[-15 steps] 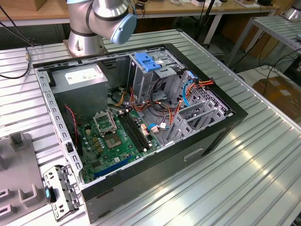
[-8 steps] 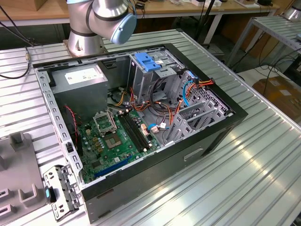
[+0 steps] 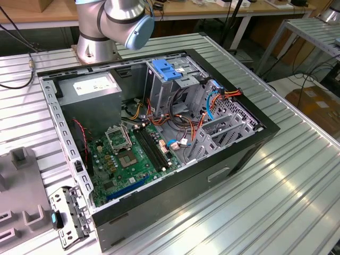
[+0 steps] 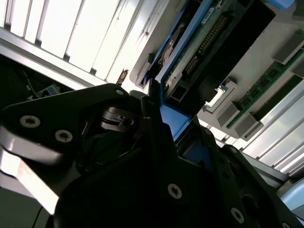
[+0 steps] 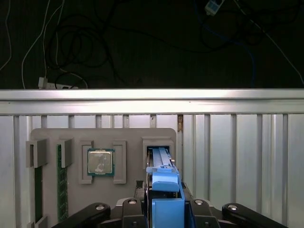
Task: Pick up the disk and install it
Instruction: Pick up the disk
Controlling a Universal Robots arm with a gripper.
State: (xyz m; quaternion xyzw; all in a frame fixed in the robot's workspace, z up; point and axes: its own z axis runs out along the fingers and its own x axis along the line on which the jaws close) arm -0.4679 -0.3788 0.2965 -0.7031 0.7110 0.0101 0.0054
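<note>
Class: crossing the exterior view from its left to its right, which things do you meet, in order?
Grey tray → grey metal box with white sticker → light-blue bracket → orange and blue cables.

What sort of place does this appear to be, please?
Most likely a robotics lab or test workshop for computer assembly: an open desktop PC case with its motherboard exposed lies on an aluminium-slat table, the robot arm stands beside it, and a grey parts tray holds a processor chip.

The white sticker [image 3: 93, 85] on the grey metal box [image 3: 87, 106], far in the open black computer case [image 3: 212, 178] toward the exterior view's left, bears dark print too small to read.
</note>
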